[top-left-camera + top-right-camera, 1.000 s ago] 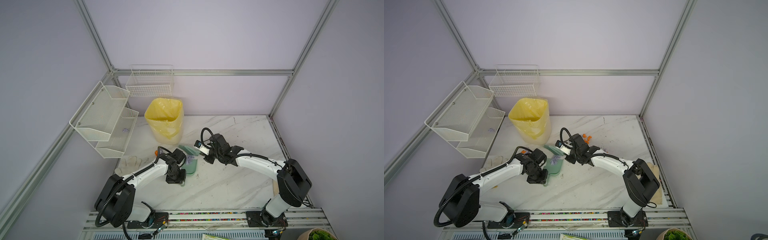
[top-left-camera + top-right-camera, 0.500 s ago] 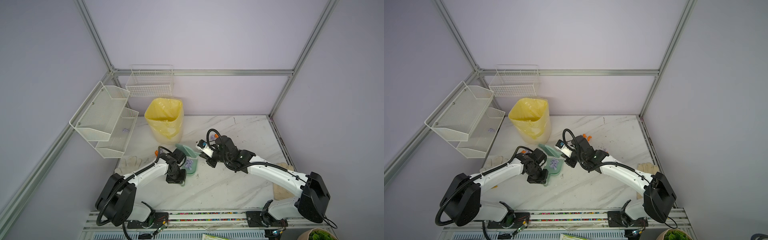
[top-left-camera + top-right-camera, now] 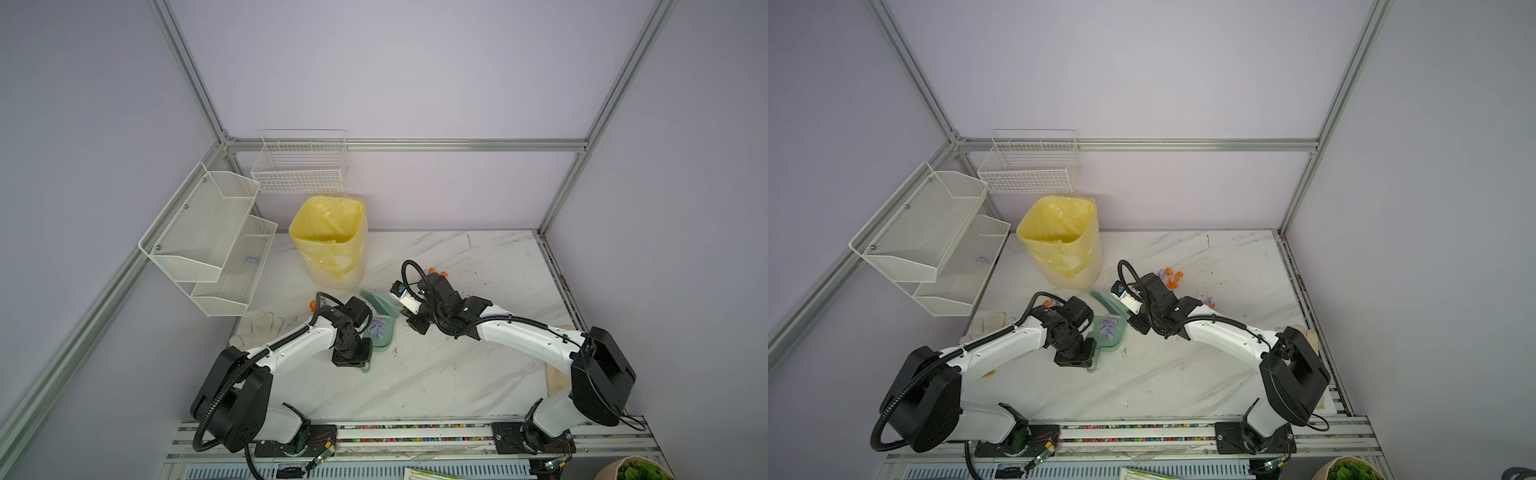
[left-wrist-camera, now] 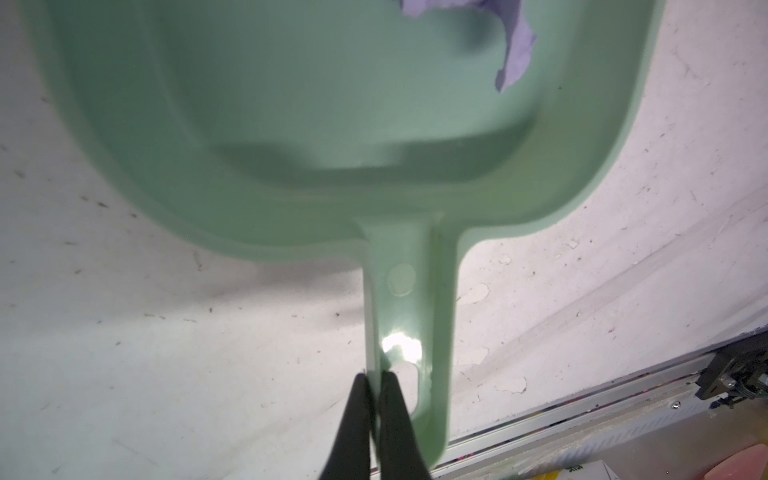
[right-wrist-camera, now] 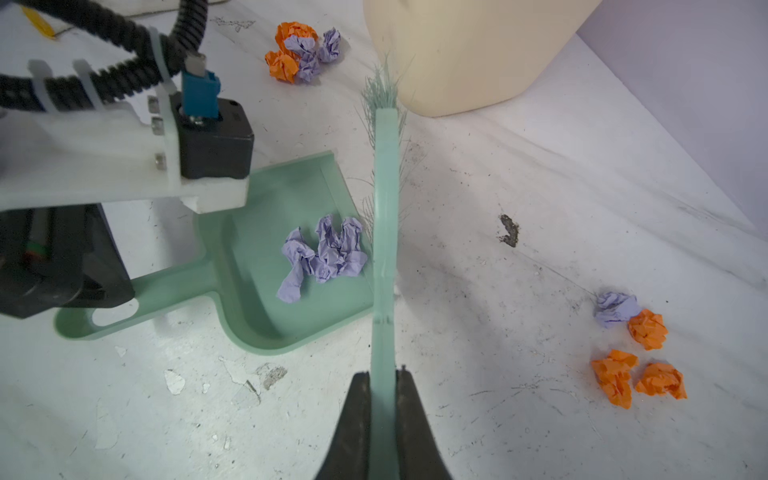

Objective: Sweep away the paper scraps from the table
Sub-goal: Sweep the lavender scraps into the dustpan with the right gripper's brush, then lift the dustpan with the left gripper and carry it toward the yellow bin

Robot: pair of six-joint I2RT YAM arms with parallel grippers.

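Note:
A green dustpan point(image 5: 270, 216) lies flat on the table point(image 3: 436, 374), with lilac paper scraps point(image 5: 328, 253) inside it. My left gripper point(image 4: 376, 376) is shut on the edge of the dustpan handle point(image 4: 411, 311). My right gripper point(image 5: 382, 374) is shut on the green brush point(image 5: 385, 208), which lies across the dustpan's open mouth with its bristles on the table. Loose orange and lilac scraps point(image 5: 640, 349) lie on the table away from the brush. Another small cluster of scraps point(image 5: 301, 52) sits near the bin. In both top views the two grippers meet mid-table at the dustpan point(image 3: 1111, 332).
A yellow-lined bin point(image 3: 330, 243) stands just behind the dustpan. White mesh shelves point(image 3: 208, 232) on the left wall hold one lilac scrap point(image 3: 251, 260). A wire basket point(image 3: 301, 166) hangs on the back wall. A white glove point(image 3: 259, 326) lies at the table's left edge.
My right arm has stretched out lower and brought the brush slightly closer to the dustpan mouth. The left arm and dustpan have barely moved.

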